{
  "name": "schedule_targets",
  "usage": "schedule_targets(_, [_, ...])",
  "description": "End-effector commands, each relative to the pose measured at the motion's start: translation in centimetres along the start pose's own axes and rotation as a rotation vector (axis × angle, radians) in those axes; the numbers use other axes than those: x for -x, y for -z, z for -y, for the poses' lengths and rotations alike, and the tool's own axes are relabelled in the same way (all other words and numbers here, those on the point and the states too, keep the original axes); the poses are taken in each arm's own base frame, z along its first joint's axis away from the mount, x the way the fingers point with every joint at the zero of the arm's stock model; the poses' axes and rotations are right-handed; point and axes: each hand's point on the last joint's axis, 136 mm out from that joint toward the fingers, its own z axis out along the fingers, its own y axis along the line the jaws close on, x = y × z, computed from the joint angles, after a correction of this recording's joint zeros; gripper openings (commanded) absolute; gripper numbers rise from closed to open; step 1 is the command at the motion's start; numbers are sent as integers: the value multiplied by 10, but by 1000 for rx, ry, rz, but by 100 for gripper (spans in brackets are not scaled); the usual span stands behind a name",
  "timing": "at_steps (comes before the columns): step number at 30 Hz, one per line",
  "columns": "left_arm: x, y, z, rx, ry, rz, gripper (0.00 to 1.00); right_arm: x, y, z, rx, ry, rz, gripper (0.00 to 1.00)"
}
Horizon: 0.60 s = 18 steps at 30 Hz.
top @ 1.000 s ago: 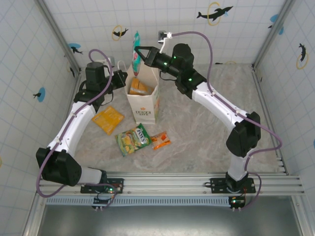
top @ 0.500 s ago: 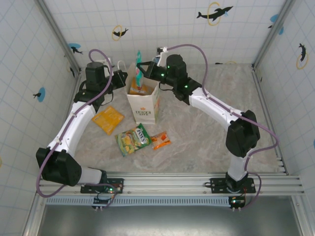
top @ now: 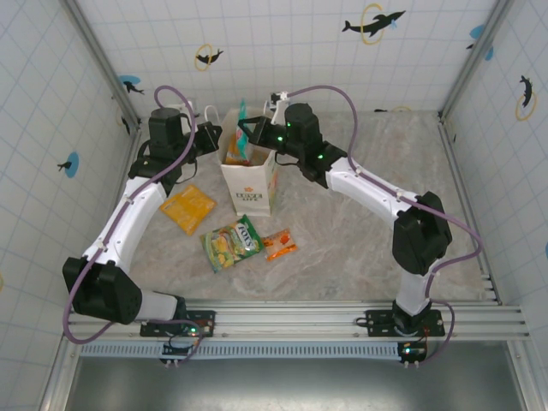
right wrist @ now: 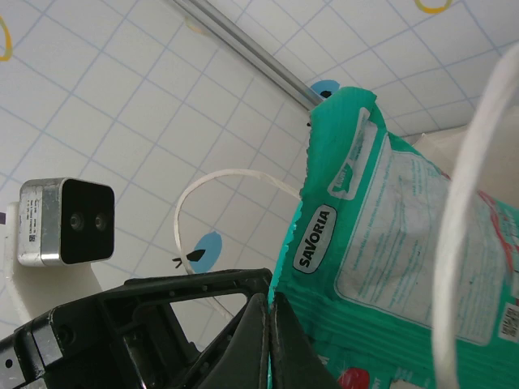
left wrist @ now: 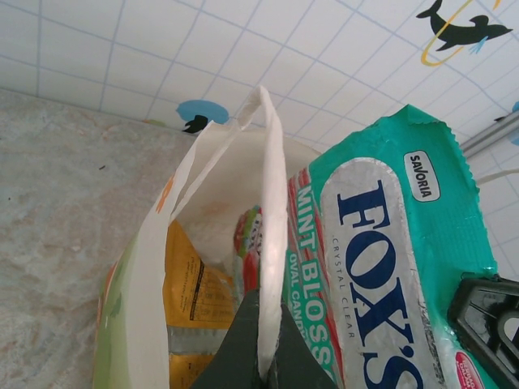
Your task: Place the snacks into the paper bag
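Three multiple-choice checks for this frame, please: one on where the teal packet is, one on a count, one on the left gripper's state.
1. Where is the teal packet?
A) flat by the near rail
B) at the bag's open top, in the right gripper
C) under the left arm
2. How many packets lie on the table outside the bag?
A) one
B) three
C) six
3. The left gripper is:
A) open over the table
B) shut, holding nothing
C) shut on the bag's edge
Answers: 1 B, the right gripper pinches it there. 2 B, the yellow-orange packet, green packet and small orange packet. 3 C, its fingers clamp the white paper.
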Motion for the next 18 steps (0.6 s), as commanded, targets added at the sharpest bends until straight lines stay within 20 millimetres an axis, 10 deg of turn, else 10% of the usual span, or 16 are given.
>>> schedule_targets(1, [12,6,8,-26,-15,31,0,22,16,-33,67,38,77,0])
schedule_targets(12, [13,6,8,-26,-14,30,0,23,18,-42,100,49,75,31])
schedule_targets(18, [12,7,8,-24,-16,31,0,24,25,-47,105,72,75,33])
